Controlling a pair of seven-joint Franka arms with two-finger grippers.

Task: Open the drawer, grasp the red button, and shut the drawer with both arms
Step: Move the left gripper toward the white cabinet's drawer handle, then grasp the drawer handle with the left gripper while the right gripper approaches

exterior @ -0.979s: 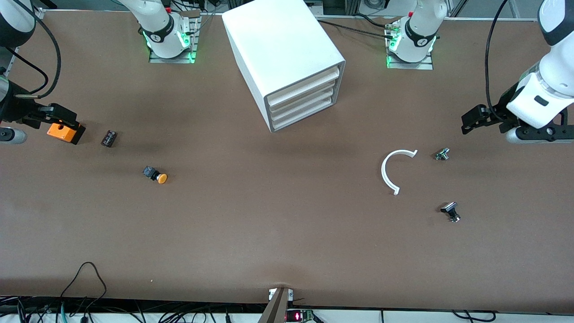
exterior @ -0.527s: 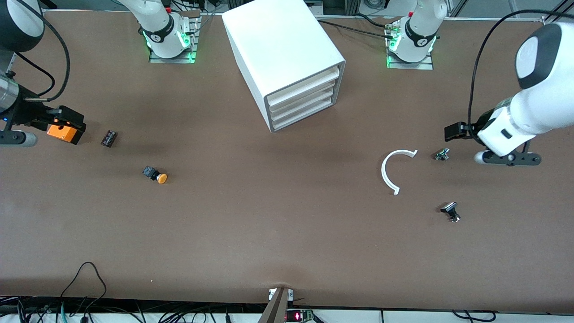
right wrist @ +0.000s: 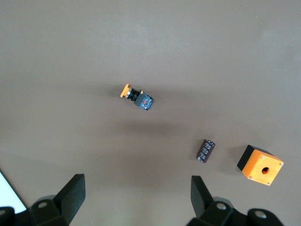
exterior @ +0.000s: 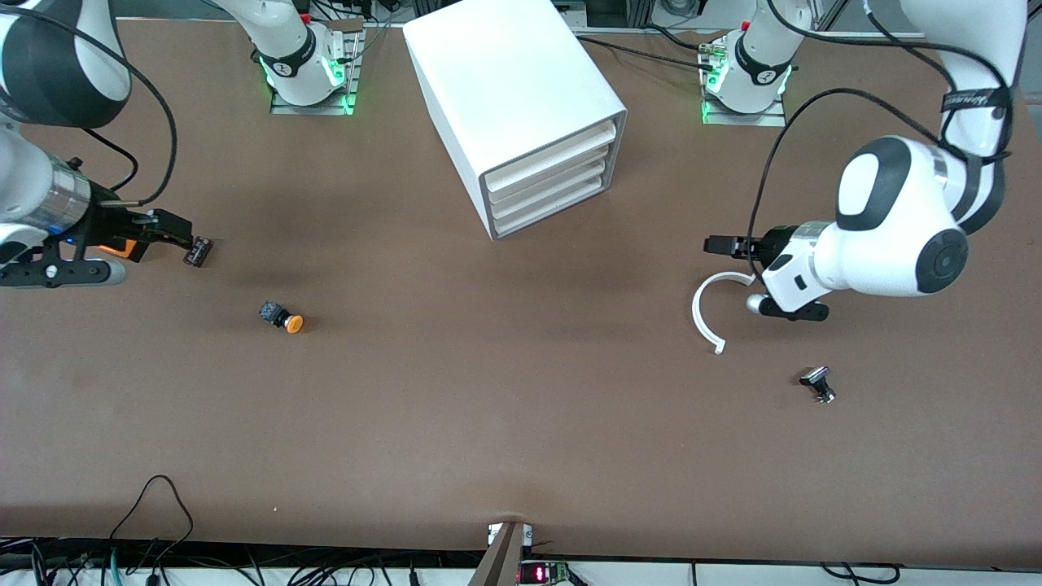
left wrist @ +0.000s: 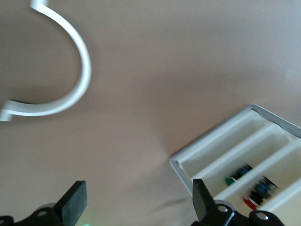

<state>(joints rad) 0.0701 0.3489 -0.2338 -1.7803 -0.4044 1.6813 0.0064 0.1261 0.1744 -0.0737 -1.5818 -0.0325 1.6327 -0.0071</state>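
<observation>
The white grey-framed cabinet [exterior: 521, 98] stands at the table's robot edge, its four white drawers [exterior: 549, 183] all pushed in. It also shows in the left wrist view [left wrist: 244, 160], where small green, blue and red parts lie blurred in the trays. The red-capped button lies in one of the trays. My left gripper [exterior: 716, 243] [left wrist: 137, 195] is open and empty, over the white arc [exterior: 702, 313]. My right gripper [exterior: 172, 230] [right wrist: 136, 188] is open and empty, beside a dark cylinder [exterior: 198, 251].
An orange-capped button [exterior: 282, 317] [right wrist: 137, 97] lies toward the right arm's end. An orange box [right wrist: 260, 165] lies next to the dark cylinder [right wrist: 205, 150]. The white arc [left wrist: 70, 70] and a small black part [exterior: 817, 382] lie toward the left arm's end.
The left arm has swung in from the table's end toward the cabinet, now over the white arc. The right arm has moved inward over the orange box toward the dark cylinder.
</observation>
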